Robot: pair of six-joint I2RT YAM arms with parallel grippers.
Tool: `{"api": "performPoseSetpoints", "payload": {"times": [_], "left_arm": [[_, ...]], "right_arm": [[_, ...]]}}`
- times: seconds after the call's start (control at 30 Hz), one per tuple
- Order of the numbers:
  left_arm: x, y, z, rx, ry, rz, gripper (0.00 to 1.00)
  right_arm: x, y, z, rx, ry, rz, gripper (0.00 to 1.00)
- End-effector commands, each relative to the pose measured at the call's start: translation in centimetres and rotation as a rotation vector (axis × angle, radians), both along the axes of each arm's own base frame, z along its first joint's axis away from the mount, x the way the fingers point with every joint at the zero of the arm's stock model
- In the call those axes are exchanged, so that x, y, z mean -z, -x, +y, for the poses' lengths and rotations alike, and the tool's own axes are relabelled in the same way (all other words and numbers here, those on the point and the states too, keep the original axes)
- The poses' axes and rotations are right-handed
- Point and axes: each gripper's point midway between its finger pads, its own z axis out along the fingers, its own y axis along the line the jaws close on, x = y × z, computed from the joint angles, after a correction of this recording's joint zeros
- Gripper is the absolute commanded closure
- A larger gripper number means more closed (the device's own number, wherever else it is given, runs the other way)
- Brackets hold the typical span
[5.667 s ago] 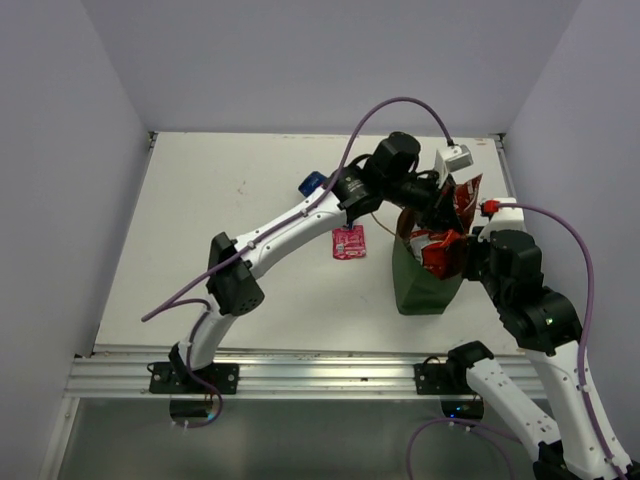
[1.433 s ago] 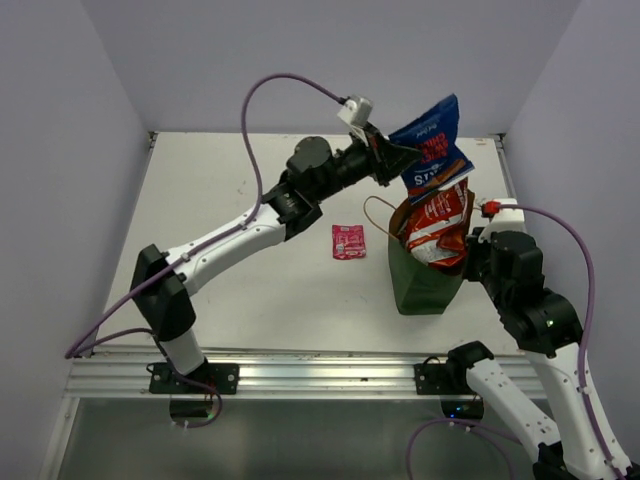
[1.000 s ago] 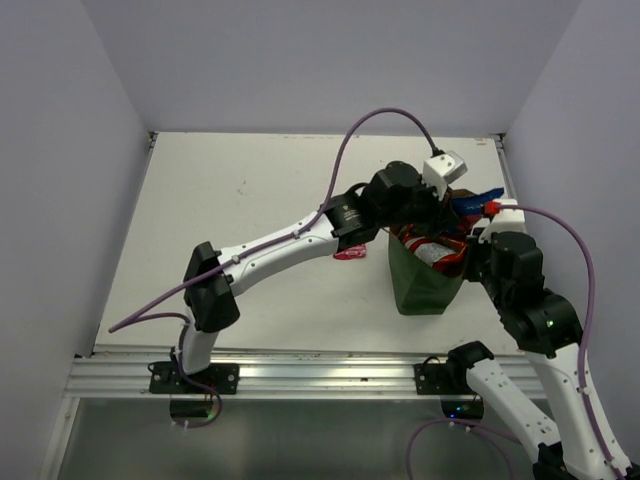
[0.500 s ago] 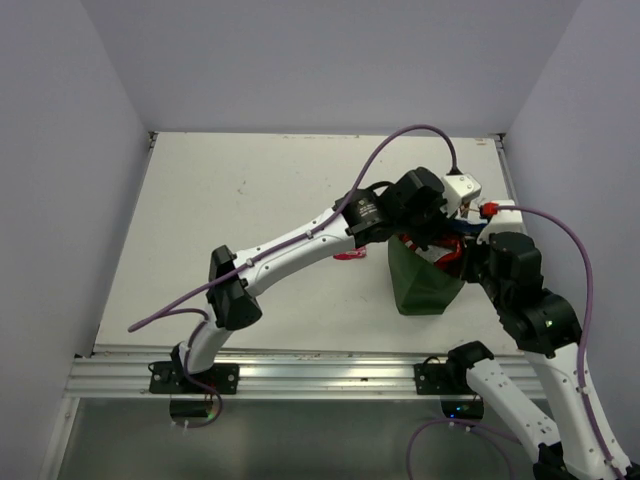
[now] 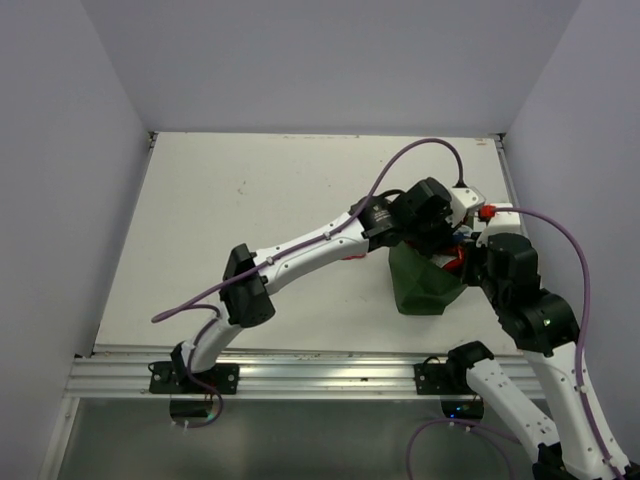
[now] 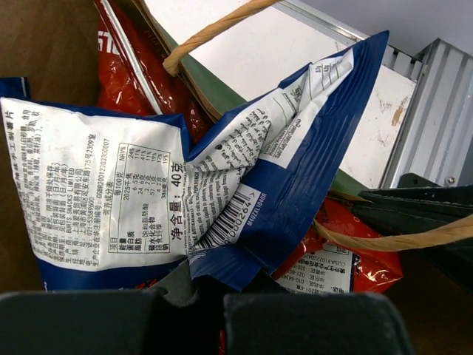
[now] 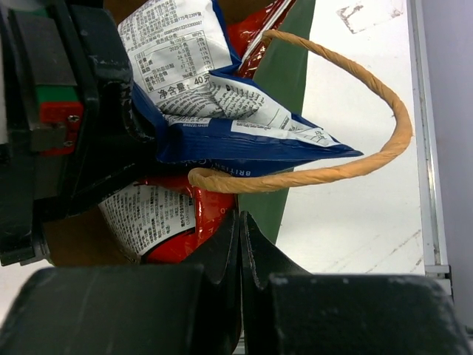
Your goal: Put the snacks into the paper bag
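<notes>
The dark green paper bag (image 5: 420,290) stands at the right of the table. My left gripper (image 5: 452,240) reaches into its mouth, shut on a corner of the blue bag (image 6: 251,200), which lies on top of red chip bags (image 6: 347,255) inside. My left gripper shows in its own view at the bottom (image 6: 214,299). My right gripper (image 7: 240,222) is shut on the bag's green rim (image 7: 288,81), below a rope handle (image 7: 384,148). The blue bag (image 7: 222,144) and a red bag (image 7: 185,214) show there too. The pink sachet is almost hidden under my left arm.
The white table (image 5: 250,200) has walls on three sides and a metal rail (image 5: 300,375) along its near edge. My left arm (image 5: 300,255) stretches across the table's middle. The bag's second handle (image 6: 214,29) arches over its far rim.
My left gripper brought the blue bag down from above the paper bag into its mouth and pushed it lower. My right gripper has stayed on the rim.
</notes>
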Motion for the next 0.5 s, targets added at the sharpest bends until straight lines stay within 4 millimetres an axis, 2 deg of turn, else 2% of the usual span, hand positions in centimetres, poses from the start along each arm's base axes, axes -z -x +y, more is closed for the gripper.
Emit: {"api": "performPoseSetpoints", "payload": {"times": [0.0,0.03,0.07,0.1,0.13,0.17,0.2,0.27,0.3,0.33,0.37,0.4,0.43,0.47], "left_arm": [[8.5,0.9,5.1,-0.050,-0.320,0.078,1.00],[5.6,0.4,4.7,-0.063,-0.259,0.046,1.00],[3.6,-0.5,4.4,-0.095,-0.212,-0.004,1.00],[0.1,-1.1,4.6,-0.128,-0.145,-0.052,1.00],[-2.2,-1.5,4.6,-0.152,-0.093,-0.085,1.00],[-5.0,-2.1,3.8,-0.166,0.001,-0.130,0.89],[-9.7,-2.0,4.6,-0.186,0.106,-0.178,0.82],[-14.4,-2.3,4.6,-0.220,0.277,-0.247,0.81],[-19.3,-1.8,6.5,-0.251,0.391,-0.291,0.81],[-21.4,-1.7,7.4,-0.272,0.457,-0.316,0.79],[-22.6,-1.9,7.7,-0.297,0.537,-0.343,0.73],[-26.9,-1.2,10.7,-0.347,0.646,-0.387,0.72],[-28.4,-1.1,12.1,-0.378,0.709,-0.409,0.68],[-28.0,-1.3,12.9,-0.414,0.775,-0.431,0.57]], "right_arm": [[-2.1,-0.6,0.8,-0.032,-0.040,-0.084,1.00],[-2.0,-0.6,0.8,-0.033,-0.039,-0.083,1.00],[-2.0,-0.6,0.8,-0.032,-0.040,-0.083,1.00],[-2.0,-0.5,0.7,-0.031,-0.038,-0.085,1.00],[-2.0,-0.5,0.7,-0.031,-0.040,-0.085,1.00],[-2.0,-0.5,0.7,-0.029,-0.039,-0.085,1.00],[-2.0,-0.6,0.7,-0.029,-0.039,-0.085,1.00],[-2.0,-0.6,0.8,-0.032,-0.039,-0.083,1.00],[-2.0,-0.6,0.7,-0.029,-0.039,-0.083,1.00],[-2.0,-0.6,0.7,-0.027,-0.039,-0.084,1.00],[-2.0,-0.6,0.7,-0.028,-0.038,-0.084,1.00],[-2.0,-0.5,0.7,-0.027,-0.039,-0.082,1.00],[-2.0,-0.5,0.7,-0.028,-0.038,-0.084,1.00],[-2.1,-0.5,0.7,-0.028,-0.038,-0.085,1.00]]}}
